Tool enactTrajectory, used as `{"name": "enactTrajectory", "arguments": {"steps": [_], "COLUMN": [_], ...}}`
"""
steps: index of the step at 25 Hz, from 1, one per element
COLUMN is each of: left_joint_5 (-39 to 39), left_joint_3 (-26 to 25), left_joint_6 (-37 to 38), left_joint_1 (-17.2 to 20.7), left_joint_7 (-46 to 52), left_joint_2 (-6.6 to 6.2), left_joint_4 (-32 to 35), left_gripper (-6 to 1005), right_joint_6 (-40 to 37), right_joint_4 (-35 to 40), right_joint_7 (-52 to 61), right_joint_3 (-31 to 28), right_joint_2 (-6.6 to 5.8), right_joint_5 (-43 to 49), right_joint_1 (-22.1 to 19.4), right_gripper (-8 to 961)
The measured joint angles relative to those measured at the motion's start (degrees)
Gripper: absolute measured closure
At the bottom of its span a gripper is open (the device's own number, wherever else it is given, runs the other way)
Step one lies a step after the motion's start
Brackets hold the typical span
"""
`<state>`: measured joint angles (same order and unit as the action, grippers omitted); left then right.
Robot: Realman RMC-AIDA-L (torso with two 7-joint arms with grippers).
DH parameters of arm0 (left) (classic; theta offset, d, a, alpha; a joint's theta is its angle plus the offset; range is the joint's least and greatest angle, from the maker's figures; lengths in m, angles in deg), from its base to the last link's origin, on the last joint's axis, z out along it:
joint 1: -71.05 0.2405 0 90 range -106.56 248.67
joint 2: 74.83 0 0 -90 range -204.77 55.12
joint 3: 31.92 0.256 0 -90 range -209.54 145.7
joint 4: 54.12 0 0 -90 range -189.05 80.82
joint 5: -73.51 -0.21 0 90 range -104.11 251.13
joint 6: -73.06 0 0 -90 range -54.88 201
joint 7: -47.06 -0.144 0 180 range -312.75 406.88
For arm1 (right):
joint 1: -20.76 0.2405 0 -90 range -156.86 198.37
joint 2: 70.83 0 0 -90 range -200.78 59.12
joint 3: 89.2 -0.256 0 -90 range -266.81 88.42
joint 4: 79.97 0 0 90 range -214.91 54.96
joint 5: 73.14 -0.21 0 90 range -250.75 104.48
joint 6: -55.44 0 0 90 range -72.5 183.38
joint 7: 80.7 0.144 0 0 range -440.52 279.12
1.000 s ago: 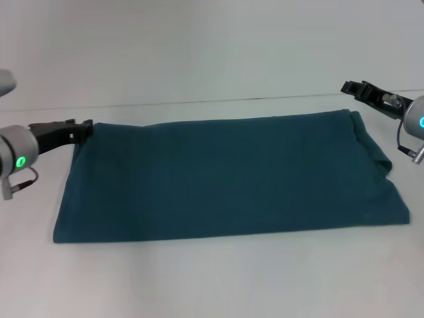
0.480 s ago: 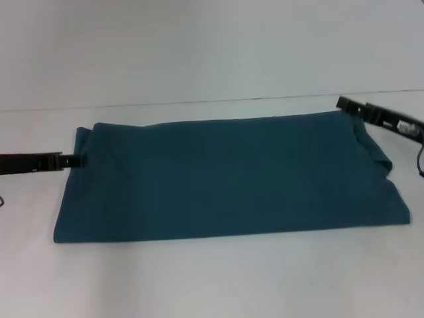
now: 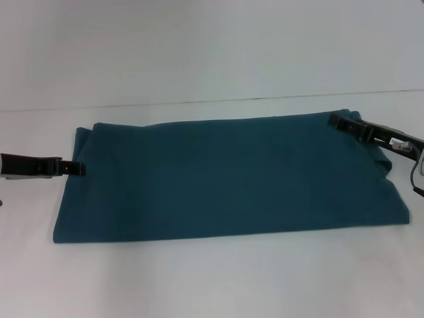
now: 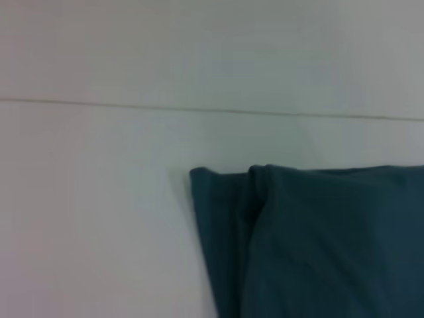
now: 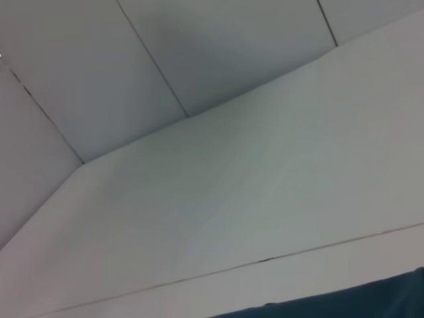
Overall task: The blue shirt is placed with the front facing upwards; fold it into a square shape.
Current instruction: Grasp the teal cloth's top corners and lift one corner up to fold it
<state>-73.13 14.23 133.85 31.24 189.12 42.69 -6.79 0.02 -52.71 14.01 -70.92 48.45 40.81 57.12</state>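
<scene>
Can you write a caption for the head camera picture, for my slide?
Two grippers at a folded blue shirt on a white table: left gripper at its left edge, right gripper at its far right corner.

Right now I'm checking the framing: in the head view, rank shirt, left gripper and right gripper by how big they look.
1. Blue shirt, by far the largest.
2. Left gripper and right gripper: similar dark slivers, both cut off by the frame edges, so no ranking.

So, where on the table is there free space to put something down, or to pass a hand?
Free: the wide white strip of table in front of the blue shirt, and the wide white area behind it, on past the thin seam line. Crowded: the shirt's two short ends, where the left claw and the right claw sit at its edges.
</scene>
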Motion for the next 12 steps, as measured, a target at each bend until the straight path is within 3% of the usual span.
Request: {"name": "enactTrajectory", "arguments": {"steps": [12], "left_joint_5": [-1.38], "left_joint_3": [0.27], "left_joint_6": [-4.53], "left_joint_1": [-0.91], "left_joint_7": [-1.24], "left_joint_2": [0.51], "left_joint_4": [-4.43], "left_gripper": [215], "right_joint_6": [-0.04], "right_joint_4": [-0.06], "right_joint_7": [0.30], "right_joint_3": [0.18], "right_joint_2": [0.07], "right_joint_5": [0.03], "right_joint_1": [-0.14], "right_gripper": [146]}}
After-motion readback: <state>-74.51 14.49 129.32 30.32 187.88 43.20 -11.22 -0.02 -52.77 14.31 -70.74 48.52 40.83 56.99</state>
